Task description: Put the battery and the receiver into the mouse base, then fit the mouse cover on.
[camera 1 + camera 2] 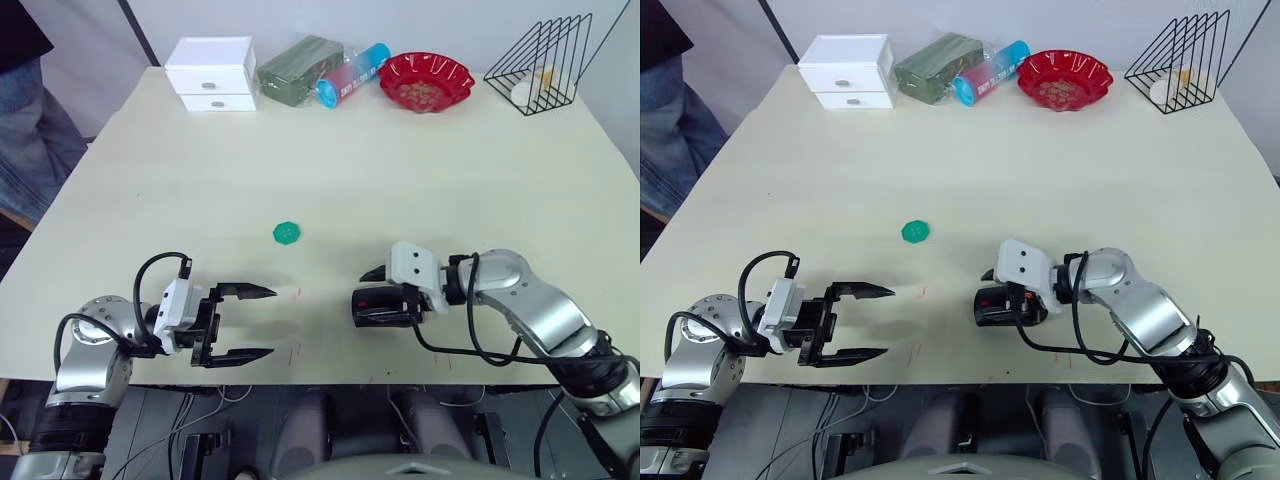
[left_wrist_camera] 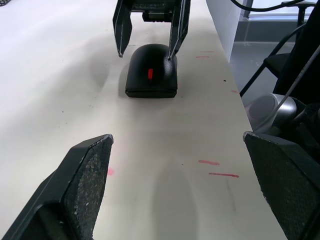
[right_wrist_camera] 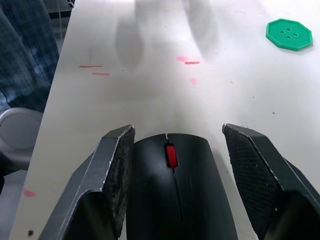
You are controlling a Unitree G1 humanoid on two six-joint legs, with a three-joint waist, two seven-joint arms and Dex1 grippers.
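Near the lower middle of the frame, close to the table (image 1: 330, 170) front edge, the mouse (image 1: 380, 305) sits assembled: the mouse cover (image 3: 175, 200) is on, smooth black with a red scroll wheel (image 3: 171, 155) showing, so the mouse base is hidden under it; battery and receiver can't be seen, presumably inside. Right gripper (image 3: 177, 165) straddles the mouse, jaws partly open and closing; the left finger looks touching or nearly touching the shell side, the right finger stands apart, so no real squeeze. Left gripper (image 1: 245, 322) hovers lower left, jaws wide and holding nothing, pointing toward the mouse, well apart from it. Judgement: task looks at or near the end, step in hand is seating or checking the cover. To do it well: keep the right jaws centred on the shell, press straight down and evenly rather than from one side, so the cover clips all round without sliding the mouse toward the table edge. Left could brace the front end if it skids. Green disc (image 1: 287, 233) sits mid-frame, unrelated, well clear.
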